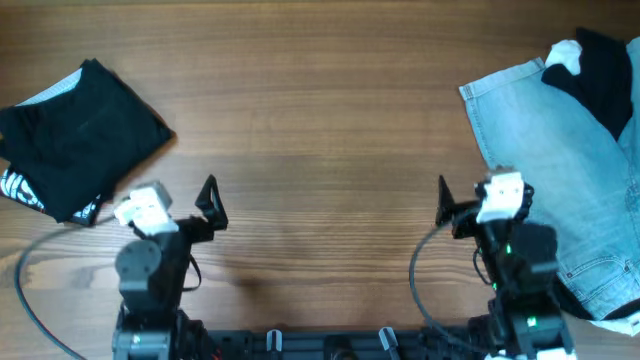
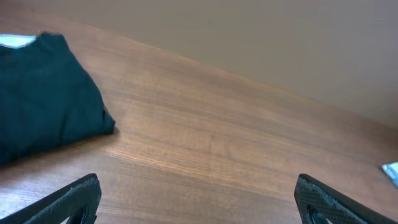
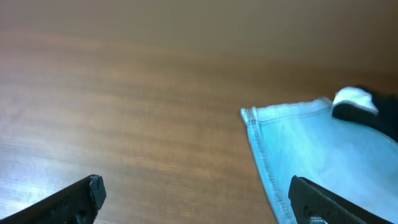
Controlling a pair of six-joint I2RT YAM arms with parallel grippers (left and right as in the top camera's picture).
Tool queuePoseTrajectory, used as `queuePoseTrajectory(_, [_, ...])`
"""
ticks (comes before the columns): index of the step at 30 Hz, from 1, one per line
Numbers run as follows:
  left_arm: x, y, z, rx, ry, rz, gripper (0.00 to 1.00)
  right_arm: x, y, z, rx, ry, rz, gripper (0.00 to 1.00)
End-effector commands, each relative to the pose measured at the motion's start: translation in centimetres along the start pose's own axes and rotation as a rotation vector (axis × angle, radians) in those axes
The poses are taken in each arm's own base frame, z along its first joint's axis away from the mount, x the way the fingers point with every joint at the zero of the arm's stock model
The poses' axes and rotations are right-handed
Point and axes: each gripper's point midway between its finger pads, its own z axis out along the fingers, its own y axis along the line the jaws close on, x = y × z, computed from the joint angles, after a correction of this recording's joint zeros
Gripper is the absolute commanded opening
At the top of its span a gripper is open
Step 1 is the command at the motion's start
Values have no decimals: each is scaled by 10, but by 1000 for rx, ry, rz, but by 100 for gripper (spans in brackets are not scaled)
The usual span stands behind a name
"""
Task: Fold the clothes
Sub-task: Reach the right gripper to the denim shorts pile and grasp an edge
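A folded black garment [image 1: 80,135] lies at the table's left edge; it also shows in the left wrist view [image 2: 43,93]. Light blue jeans [image 1: 565,170] lie spread at the right side, with a black garment with a white part [image 1: 600,70] on their far end; the jeans' edge shows in the right wrist view [image 3: 292,155]. My left gripper [image 1: 210,205] is open and empty near the front, right of the folded garment; its fingers show in its wrist view [image 2: 199,202]. My right gripper [image 1: 445,205] is open and empty just left of the jeans [image 3: 199,199].
The wooden table [image 1: 320,120] stretches between the two arms. Black cables [image 1: 30,290] loop near the arm bases at the front edge.
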Motion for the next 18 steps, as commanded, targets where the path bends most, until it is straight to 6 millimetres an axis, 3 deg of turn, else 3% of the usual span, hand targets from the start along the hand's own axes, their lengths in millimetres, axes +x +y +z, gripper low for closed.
queuePoseTrajectory(1, [-16,-15,14,18,101,-11,100,-19,-5,16,18,95,15,100])
queuePoseTrajectory(8, [-5,-16,45,-44,370,-31,100,-9,-14,66,-15,503,31,100])
queuePoseTrajectory(11, [4,-13,53,-65,430,-35,100,-7,-11,91,-82,559,2,100])
queuePoseTrajectory(15, [12,-10,57,-76,456,-37,100,10,-38,122,30,579,-6,100])
queuePoseTrajectory(18, [10,-10,58,-73,449,-37,100,41,-66,140,145,652,-15,100])
